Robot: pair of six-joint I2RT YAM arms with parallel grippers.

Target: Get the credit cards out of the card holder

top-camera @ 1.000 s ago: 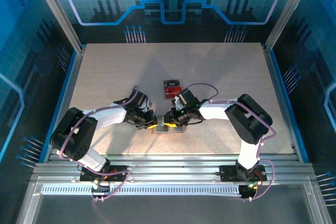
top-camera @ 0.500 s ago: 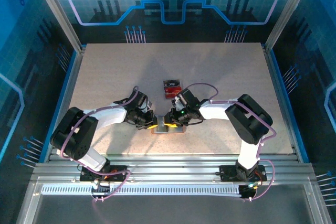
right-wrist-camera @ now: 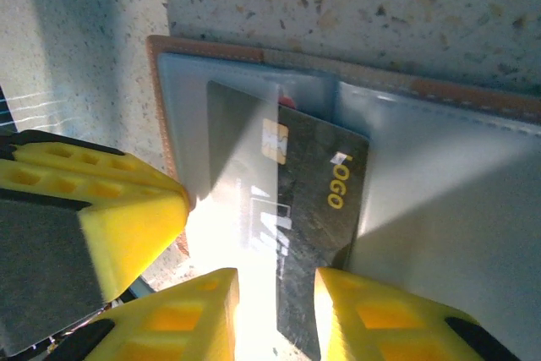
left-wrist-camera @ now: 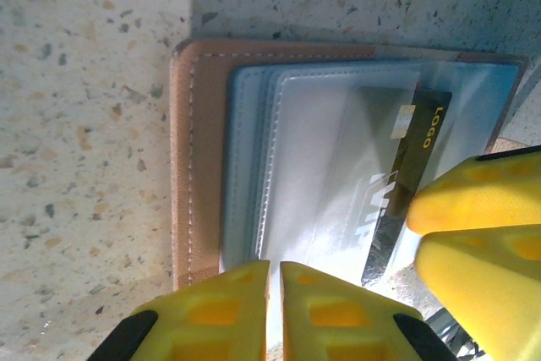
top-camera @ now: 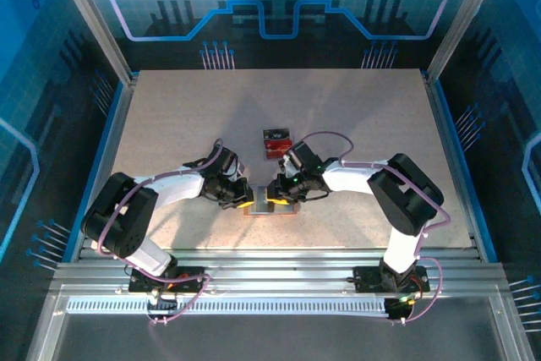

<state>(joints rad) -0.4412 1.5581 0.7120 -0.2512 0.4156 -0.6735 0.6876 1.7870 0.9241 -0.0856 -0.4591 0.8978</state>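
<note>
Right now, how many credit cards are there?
3: a dark card and a red card on the table beyond the card holder, and a black LOGO card sticking out of it. More may hide inside.

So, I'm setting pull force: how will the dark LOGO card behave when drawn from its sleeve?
The dark card looks thin and flat, so probably stiff yet light. Its glossy face may slip in a pinch. Part of it sits under a clear sleeve of the card holder, which could drag.

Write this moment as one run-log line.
left gripper: slightly open at card holder | right gripper: at dark card, grip unclear | card: partly out
</note>
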